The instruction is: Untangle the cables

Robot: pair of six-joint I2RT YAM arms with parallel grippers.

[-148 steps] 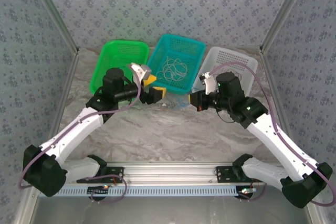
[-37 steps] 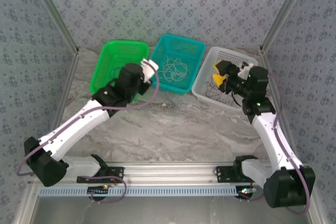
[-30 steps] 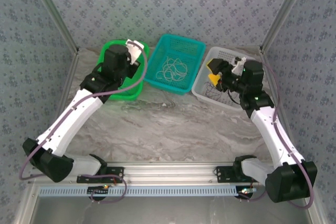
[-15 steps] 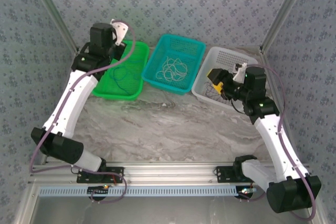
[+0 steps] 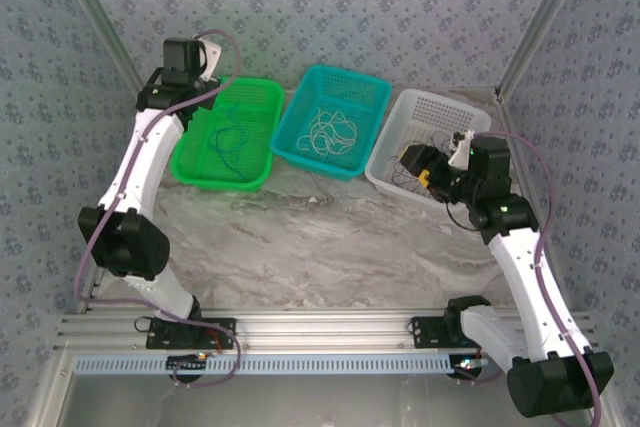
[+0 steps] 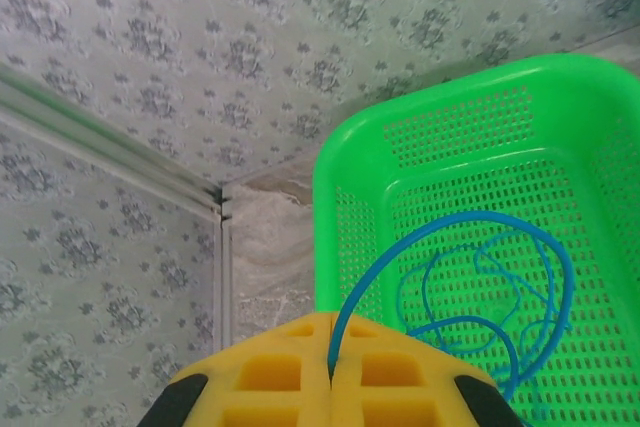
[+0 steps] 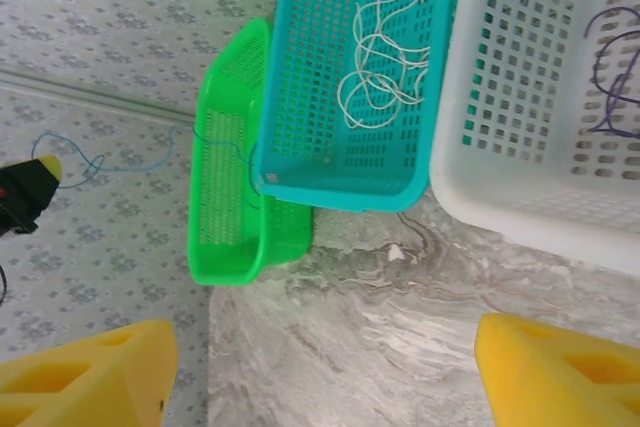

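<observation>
In the left wrist view, the left fingers [image 6: 270, 382] were pressed flat together at the bottom centre of the frame. They pinched one end of the blue cable [image 6: 470, 214] at their seam. From there the cable arched up and over to the right, then dropped into loose loops on the floor of the green basket [image 6: 340, 162].

Seen from above, that arm was raised at the upper left, above the far left corner of the green basket. The right fingers [image 7: 95, 377] stood wide apart with nothing between them, one pad in each lower corner of the right wrist view. Overhead, they hung over the near edge of the white basket [image 5: 440, 107], at the right of the frame.

A dark cable [image 7: 610, 77] lay in the white basket. The white cables [image 7: 385, 42] were curled in the teal basket [image 7: 300, 97] between the other two. All three baskets sat along the back of the marbled counter [image 5: 330, 237].
</observation>
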